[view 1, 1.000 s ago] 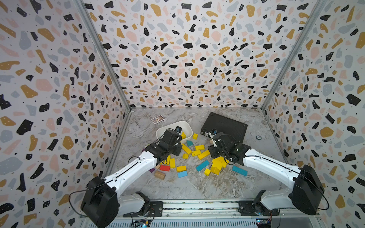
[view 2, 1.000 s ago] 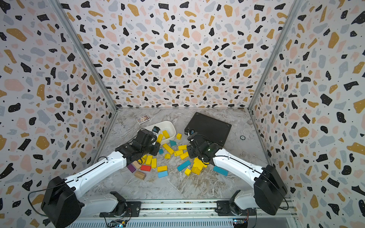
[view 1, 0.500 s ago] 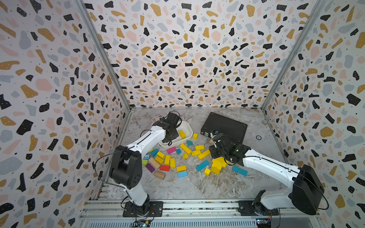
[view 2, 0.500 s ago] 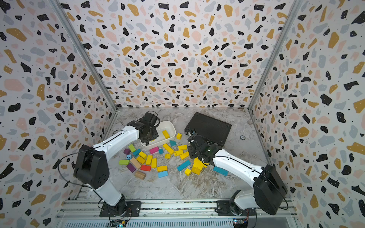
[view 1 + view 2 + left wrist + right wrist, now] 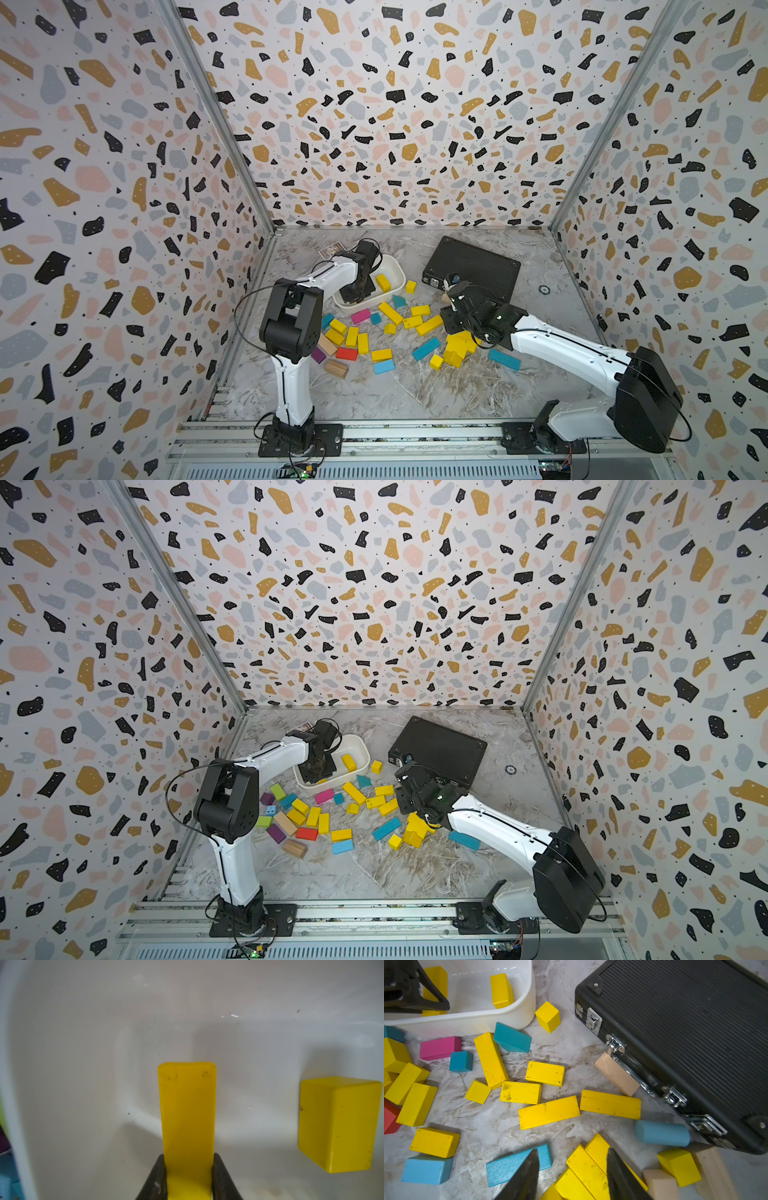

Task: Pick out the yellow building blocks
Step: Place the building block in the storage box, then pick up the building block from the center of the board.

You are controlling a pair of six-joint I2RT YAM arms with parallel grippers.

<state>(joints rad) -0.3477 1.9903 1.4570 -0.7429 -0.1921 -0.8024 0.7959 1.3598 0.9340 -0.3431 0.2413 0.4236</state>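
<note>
Marble table (image 5: 415, 399), clock read from its centre in the top views.

Black case (image 5: 478, 266) lies flat at 1 o'clock, latches shut, with a tan block (image 5: 616, 1074) tucked against its edge.

White tub (image 5: 397, 274) sits at 11 o'clock and has two yellow pieces in it. One is a yellow bar (image 5: 187, 1109) lying lengthwise between the jaws of the left gripper (image 5: 188, 1155). The other is a loose yellow block (image 5: 382, 282) on the tub floor, at 3 o'clock of that gripper and apart from the bar. The left gripper is down inside the tub, with both dark fingers (image 5: 158, 1176) pressed on the bar's sides, so it grips the bar.

Yellow building blocks (image 5: 390, 311) outside the tub:
- One cube (image 5: 410, 286) sits just off the tub's 3 o'clock corner.
- Flat bars are scattered at centre.
- More lie at 8 o'clock, mixed with pink, teal, red and purple blocks (image 5: 324, 796).
- Yellow pile (image 5: 457, 349) sits at 4 o'clock.

Right gripper (image 5: 573, 1151) hovers over that pile with its jaws apart. Pile bars show between the fingers, bare marble shows beside one finger, and nothing is clamped. The centre bars lie at 9 o'clock of it. A light blue cylinder (image 5: 662, 1133) sits near the case.
</note>
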